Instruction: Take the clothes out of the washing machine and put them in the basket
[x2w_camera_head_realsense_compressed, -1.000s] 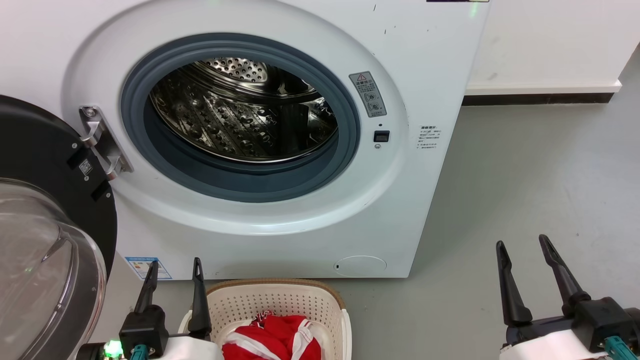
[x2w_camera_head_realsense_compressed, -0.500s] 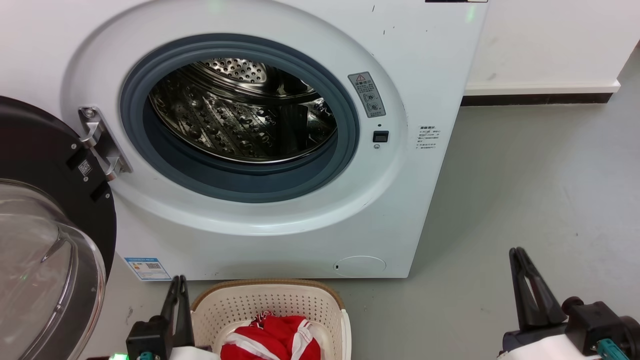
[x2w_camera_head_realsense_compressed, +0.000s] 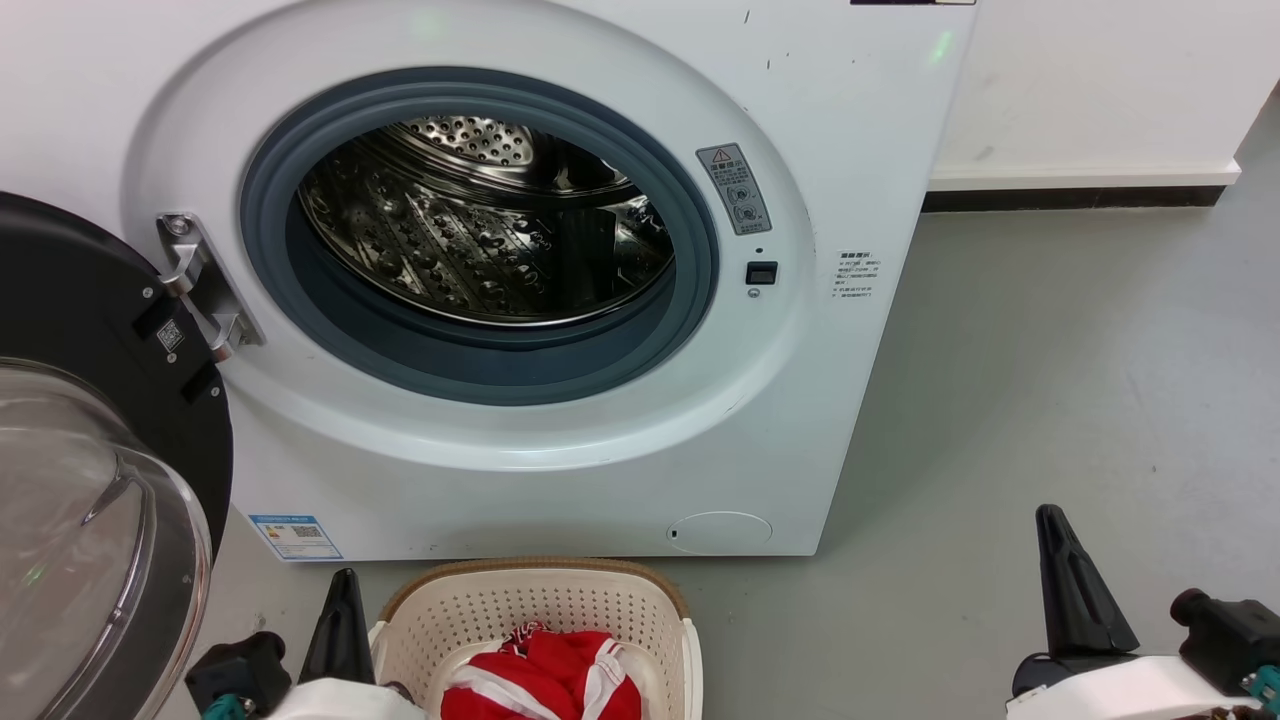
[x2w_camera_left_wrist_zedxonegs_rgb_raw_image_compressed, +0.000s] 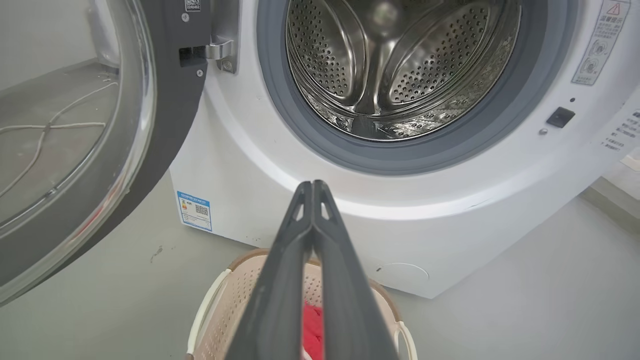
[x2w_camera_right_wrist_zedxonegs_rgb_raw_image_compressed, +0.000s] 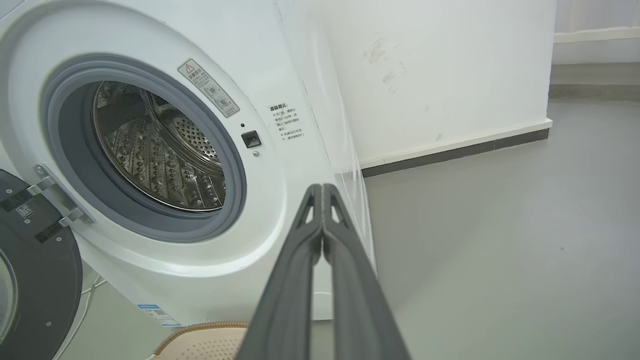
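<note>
Red clothes (x2w_camera_head_realsense_compressed: 545, 675) in basket (x2w_camera_head_realsense_compressed: 560, 605), L wrist view: floor cord (x2w_camera_left_wrist_zedxonegs_rgb_raw_image_compressed: 75, 124)

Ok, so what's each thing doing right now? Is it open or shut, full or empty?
washing machine door: open, swung out to the left.
drum: empty, as far as it shows.
basket: upright, holding the clothes.
clothes: bunched up inside the basket.
left tool: shut, holding nothing.
right tool: shut, holding nothing.
</note>
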